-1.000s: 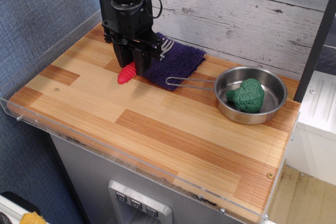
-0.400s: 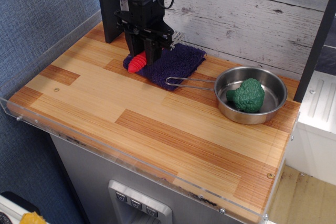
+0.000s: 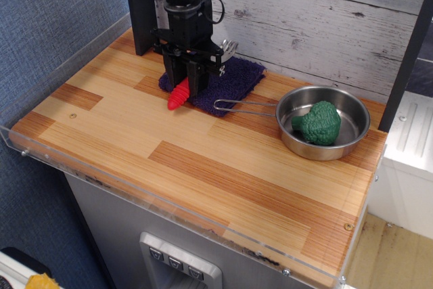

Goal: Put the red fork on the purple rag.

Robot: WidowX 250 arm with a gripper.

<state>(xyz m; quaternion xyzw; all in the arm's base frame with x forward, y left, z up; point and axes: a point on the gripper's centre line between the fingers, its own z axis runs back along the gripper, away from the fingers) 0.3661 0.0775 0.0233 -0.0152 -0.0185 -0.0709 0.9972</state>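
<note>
1. Carrying the red fork (image 3: pixel 181 93) looks to be the step in hand: the end effector (image 3: pixel 187 80) is closed on the middle of it, over the purple rag (image 3: pixel 230 79) near the worktop's back edge.
2. The fork hangs tilted, tines up toward the back wall, red handle tip poking past the rag's front edge.
3. Next, I'd judge, it needs lowering, then letting go.
4. Counting: one fork, one rag, one steel pan (image 3: pixel 338 141) toward the right edge, one green broccoli toy (image 3: pixel 318 123) in it.
</note>
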